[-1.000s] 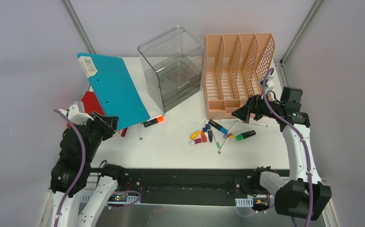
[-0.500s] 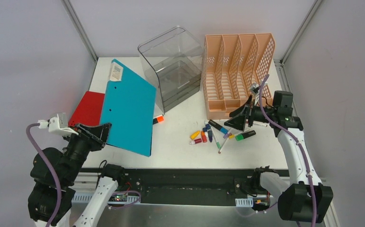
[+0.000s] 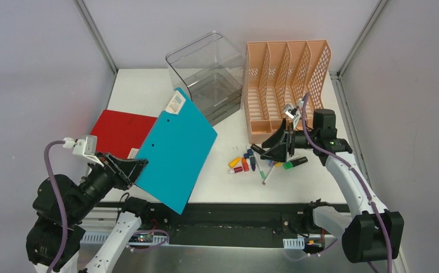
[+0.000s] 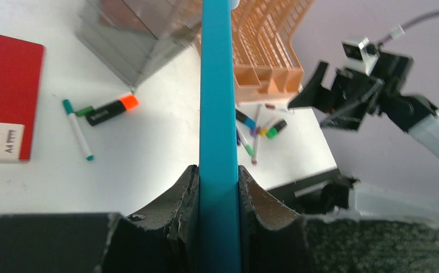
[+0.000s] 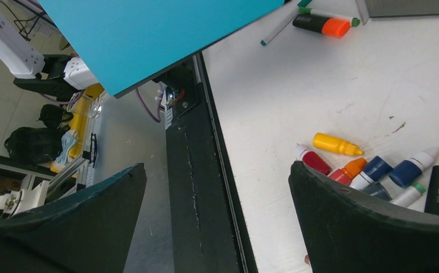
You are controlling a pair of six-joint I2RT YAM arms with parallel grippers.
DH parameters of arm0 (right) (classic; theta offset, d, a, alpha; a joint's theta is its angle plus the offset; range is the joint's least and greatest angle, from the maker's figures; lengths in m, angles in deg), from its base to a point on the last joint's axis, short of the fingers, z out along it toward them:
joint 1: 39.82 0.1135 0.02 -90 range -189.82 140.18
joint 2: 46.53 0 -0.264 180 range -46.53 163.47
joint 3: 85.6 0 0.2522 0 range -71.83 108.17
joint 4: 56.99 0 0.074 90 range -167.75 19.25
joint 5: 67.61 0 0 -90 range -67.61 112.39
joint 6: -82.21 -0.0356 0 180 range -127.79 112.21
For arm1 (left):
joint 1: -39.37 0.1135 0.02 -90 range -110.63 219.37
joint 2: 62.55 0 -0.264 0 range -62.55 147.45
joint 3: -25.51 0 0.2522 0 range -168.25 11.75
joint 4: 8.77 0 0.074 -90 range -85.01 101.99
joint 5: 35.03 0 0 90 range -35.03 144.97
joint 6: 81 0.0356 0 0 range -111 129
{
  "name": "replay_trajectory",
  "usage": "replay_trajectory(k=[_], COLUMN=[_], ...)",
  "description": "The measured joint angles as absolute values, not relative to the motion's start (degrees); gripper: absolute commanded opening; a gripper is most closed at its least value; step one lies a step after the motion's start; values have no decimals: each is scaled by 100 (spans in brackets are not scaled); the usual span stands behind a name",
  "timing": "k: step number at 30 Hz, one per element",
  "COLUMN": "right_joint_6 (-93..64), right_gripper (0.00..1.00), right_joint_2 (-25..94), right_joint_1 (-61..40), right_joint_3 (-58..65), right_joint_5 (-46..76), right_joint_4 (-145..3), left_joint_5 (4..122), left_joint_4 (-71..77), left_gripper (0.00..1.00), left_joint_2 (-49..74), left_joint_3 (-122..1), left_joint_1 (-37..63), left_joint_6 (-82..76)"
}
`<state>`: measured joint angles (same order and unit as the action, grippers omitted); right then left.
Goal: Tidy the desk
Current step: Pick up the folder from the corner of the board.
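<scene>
My left claw (image 4: 218,176) pinches the teal folder (image 3: 177,151) at its near edge. My wrist camera sees the folder edge-on, while the top camera sees its broad face tilted above the tabletop (image 3: 143,91). The wrist view also shows an orange-capped highlighter (image 4: 111,109) and a green pen (image 4: 78,129), both hidden from above by the folder. My right claw (image 3: 278,147) is spread wide, holding nothing, above loose markers (image 3: 251,164). The tabletop lies flat ahead of my bases, long axis left to right. At its far edge stand a clear box (image 3: 205,74) of stacked drawers and a peach rack (image 3: 285,85).
</scene>
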<state>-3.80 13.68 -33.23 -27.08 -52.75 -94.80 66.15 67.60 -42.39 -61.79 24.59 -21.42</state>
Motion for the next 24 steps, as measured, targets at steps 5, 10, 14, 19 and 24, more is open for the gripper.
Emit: replay_trajectory(k=[5,10,14,19,24], right_joint_6=[-290,68,234,547,940], right_gripper=[100,100,100,100,100], right_joint_2=[1409,1409,1448,1868,2218], right_joint_1=[-3144,-3135,-3135,-3128,-3115], right_joint_3=[-2745,-2728,-2634,-2042,-1403], right_joint_5=[-5301,-5266,-5231,-5124,-4634], right_joint_4=[-9485,-9813,-9961,-10304,-10569], left_joint_5=[7358,8208,8820,9296,9694], left_joint_4=[6734,6078,5151,3711,2356], left_gripper=[0,0,0,0,0], left_joint_2=[-4077,-4042,-3860,-3530,-3290], left_joint_3=[-6135,-5399,-4549,-3670,-3154], left_joint_1=[2360,2358,2358,2358,2358], left_joint_6=[-1998,-1906,-1928,-2262,-2673])
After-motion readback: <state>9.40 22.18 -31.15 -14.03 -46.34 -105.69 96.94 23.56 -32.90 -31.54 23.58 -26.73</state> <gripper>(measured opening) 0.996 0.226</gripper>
